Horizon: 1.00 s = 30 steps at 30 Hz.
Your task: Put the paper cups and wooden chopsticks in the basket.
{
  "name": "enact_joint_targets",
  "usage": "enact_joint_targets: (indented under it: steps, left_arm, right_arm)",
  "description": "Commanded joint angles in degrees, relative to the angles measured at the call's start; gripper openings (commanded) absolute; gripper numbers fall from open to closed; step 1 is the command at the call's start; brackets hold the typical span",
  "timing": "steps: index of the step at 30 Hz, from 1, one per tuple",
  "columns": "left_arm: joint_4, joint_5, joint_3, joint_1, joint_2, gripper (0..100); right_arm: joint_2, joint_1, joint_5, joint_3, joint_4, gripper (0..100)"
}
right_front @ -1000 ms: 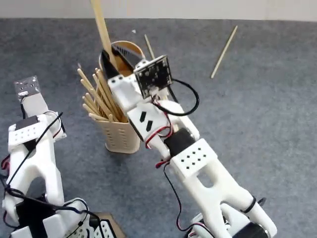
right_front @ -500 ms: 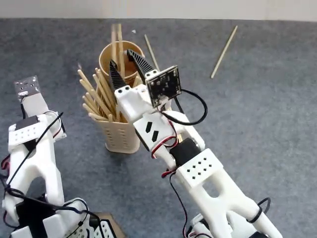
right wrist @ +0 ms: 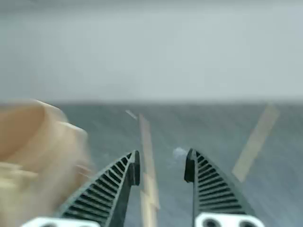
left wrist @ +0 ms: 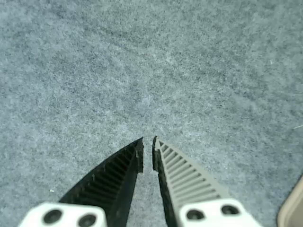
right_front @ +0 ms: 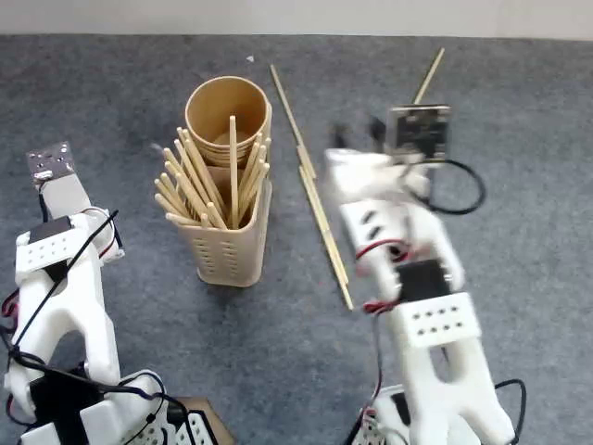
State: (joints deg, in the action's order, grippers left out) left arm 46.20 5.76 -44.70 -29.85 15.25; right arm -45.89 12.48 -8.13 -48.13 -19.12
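The right arm (right_front: 412, 278) has swung clear of the basket (right_front: 230, 250) in the last second. It was poised over the cups with a chopstick, and now it sits toward 3 o'clock in the high view. Its hand (right wrist: 161, 166) is released and holds nothing, the jaws parted. The left arm (right_front: 56, 278) has not stirred at 8 o'clock, and its hand (left wrist: 147, 152) is clenched on nothing over bare surface.

The basket stands at about 10 o'clock. The stacked paper cups (right_front: 228, 113) sit in its far end and a bundle of wooden chopsticks (right_front: 190, 185) leans in the near end. One more stick (right_front: 233, 171) now stands upright among them (presumably the one just dropped).

That delivery looks done, but the job isn't. A loose run of chopsticks (right_front: 320, 209) lies on the tabletop (right_front: 528, 195) just to the 3 o'clock side of the basket, and a single chopstick (right_front: 423, 85) rests well apart at 1 o'clock. Both are likely next for the open hand.

The tabletop is covered in grey, carpet-like fabric. A pale wall (right_front: 371, 14) runs along the 12 o'clock edge.
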Motion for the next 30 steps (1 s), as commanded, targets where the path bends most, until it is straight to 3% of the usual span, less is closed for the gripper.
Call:
enact_joint_targets:
  steps: [1,5,8,12,22,30]
  left_arm:
    - [-0.79,0.79,0.22,1.19,2.07,7]
    - [-0.7,0.79,0.22,1.19,2.07,7]
    - [-0.62,0.79,0.22,0.92,2.07,7]
    - [-0.53,0.79,0.13,0.92,2.07,7]
    - [-0.62,0.79,0.13,1.1,2.07,7]
    - [-0.62,0.79,0.13,1.1,2.07,7]
  right_arm:
    - [-0.84,-6.29,2.73,-1.54,-2.86,16.2]
    - [7.43,0.4,14.95,-3.91,-6.37,16.2]
    - [16.31,6.11,18.46,-3.74,-7.43,16.2]
    - [26.59,9.71,18.99,-0.92,-7.34,16.2]
    - [45.93,10.24,19.08,7.96,-7.34,16.2]
    - [48.84,10.42,19.16,9.54,-7.43,14.9]
